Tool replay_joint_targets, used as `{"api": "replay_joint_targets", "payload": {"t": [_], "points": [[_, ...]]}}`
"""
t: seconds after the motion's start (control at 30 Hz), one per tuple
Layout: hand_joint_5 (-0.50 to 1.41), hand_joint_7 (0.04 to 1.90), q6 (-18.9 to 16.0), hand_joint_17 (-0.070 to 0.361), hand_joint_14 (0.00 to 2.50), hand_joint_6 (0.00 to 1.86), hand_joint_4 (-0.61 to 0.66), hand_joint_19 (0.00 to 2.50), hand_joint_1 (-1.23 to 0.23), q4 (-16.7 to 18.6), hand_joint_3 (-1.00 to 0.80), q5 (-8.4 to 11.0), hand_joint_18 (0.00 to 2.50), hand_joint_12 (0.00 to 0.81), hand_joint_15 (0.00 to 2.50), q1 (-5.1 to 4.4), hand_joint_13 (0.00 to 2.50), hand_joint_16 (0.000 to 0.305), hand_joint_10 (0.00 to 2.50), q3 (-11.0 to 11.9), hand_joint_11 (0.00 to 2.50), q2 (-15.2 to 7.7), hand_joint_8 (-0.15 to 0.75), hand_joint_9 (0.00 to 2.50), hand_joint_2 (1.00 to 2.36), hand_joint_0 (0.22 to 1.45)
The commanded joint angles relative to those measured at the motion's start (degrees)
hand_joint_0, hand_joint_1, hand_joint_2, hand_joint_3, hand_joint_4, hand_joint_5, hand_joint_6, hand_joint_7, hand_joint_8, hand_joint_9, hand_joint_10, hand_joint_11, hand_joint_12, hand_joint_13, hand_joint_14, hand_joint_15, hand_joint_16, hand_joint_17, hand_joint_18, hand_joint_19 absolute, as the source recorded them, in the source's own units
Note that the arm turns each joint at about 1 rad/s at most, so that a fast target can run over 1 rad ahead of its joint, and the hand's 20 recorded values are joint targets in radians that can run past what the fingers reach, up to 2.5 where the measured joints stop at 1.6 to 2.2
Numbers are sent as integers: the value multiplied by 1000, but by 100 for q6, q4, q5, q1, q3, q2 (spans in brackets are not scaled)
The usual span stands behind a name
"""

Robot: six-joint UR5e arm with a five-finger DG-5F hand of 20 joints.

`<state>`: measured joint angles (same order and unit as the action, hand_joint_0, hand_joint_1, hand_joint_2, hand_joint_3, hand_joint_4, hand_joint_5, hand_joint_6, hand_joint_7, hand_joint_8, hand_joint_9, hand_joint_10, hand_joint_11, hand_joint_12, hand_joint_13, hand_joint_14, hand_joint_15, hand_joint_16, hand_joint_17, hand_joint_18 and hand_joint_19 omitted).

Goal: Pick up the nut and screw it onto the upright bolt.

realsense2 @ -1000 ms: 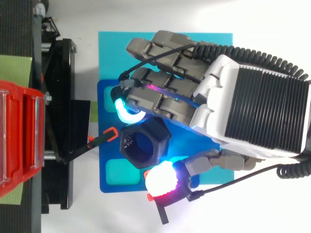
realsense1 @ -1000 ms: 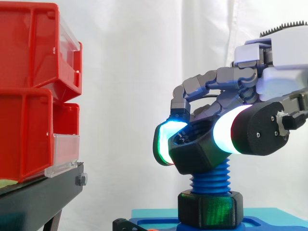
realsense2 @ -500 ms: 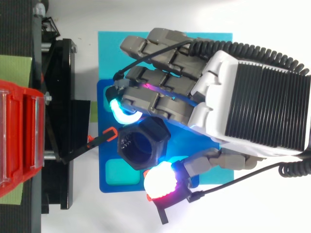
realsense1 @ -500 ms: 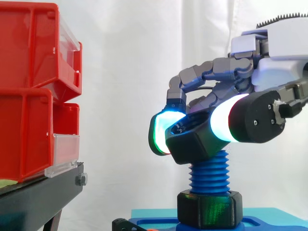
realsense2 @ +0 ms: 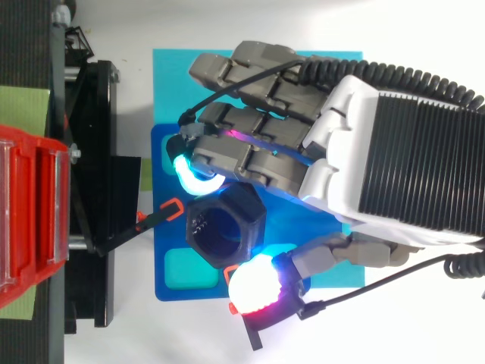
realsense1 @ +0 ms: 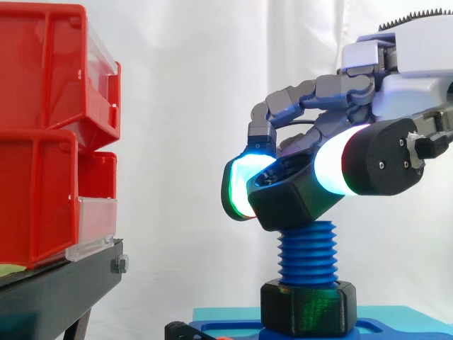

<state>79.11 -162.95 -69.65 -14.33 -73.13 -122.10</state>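
Note:
A black hex nut is held tilted just above the top of the upright blue bolt. My hand reaches in from the right and is shut on the nut, its curled fingers on one side and the glowing thumb pad on the other. The bolt's threads show below the nut. A second black nut sits at the bolt's foot on the blue base.
Stacked red bins on a black stand are to the left. A cyan mat lies under the blue base. A black and orange part juts from the stand toward the nut.
The hand with the nut has shifted slightly and the nut's tilt above the bolt top has changed a little. The grip is the same.

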Motion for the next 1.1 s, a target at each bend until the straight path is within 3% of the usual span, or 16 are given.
{"api": "replay_joint_targets", "payload": {"t": [0.0,0.37,0.77,1.07], "points": [[-175,1269,-1,103,0,543,296,77,-523,-26,-500,-23,512,363,8,0,544,46,6,0,171,11,317,553,1000,532],[-176,1266,-1,103,0,543,290,81,-523,-184,-500,-49,515,362,10,0,548,46,5,-9,170,2,317,553,1000,532],[-176,1265,-62,103,1,543,290,79,-522,-211,-500,-49,519,363,11,79,550,46,6,-18,170,-6,317,553,1000,532],[-176,1264,-97,103,0,544,288,84,-522,-105,-500,-67,518,362,15,88,551,46,6,-167,176,-6,317,549,1000,532]]}}
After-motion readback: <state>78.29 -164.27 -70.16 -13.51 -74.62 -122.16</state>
